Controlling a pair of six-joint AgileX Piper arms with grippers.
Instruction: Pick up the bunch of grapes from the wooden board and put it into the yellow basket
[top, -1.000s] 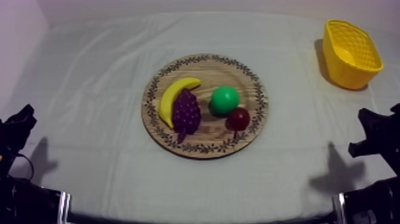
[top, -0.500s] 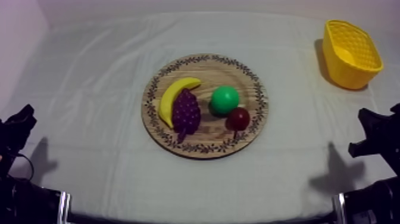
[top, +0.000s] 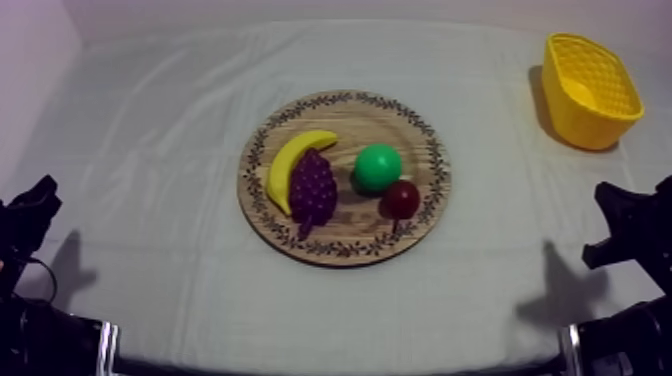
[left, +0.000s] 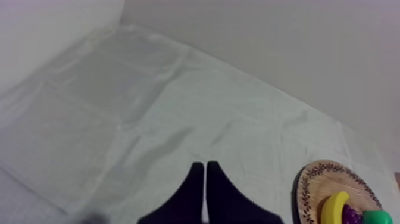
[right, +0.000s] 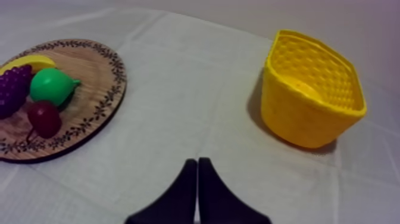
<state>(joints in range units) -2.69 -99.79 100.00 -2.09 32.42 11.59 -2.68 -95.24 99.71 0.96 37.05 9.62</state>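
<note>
Purple knobbly bunch of grapes (top: 313, 190) lies on wooden board (top: 415, 160) — left gripper (left: 204, 166), right gripper (right: 197, 161) jaws pressed together.

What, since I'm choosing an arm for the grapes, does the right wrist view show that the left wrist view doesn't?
Right wrist view adds: the yellow basket, the small red fruit on the wooden board, and the right gripper, shut. Left wrist view adds: the left gripper, shut, above a bare stretch of cloth. Both share: the wooden board with the banana, the bunch of grapes and the pear.
</note>
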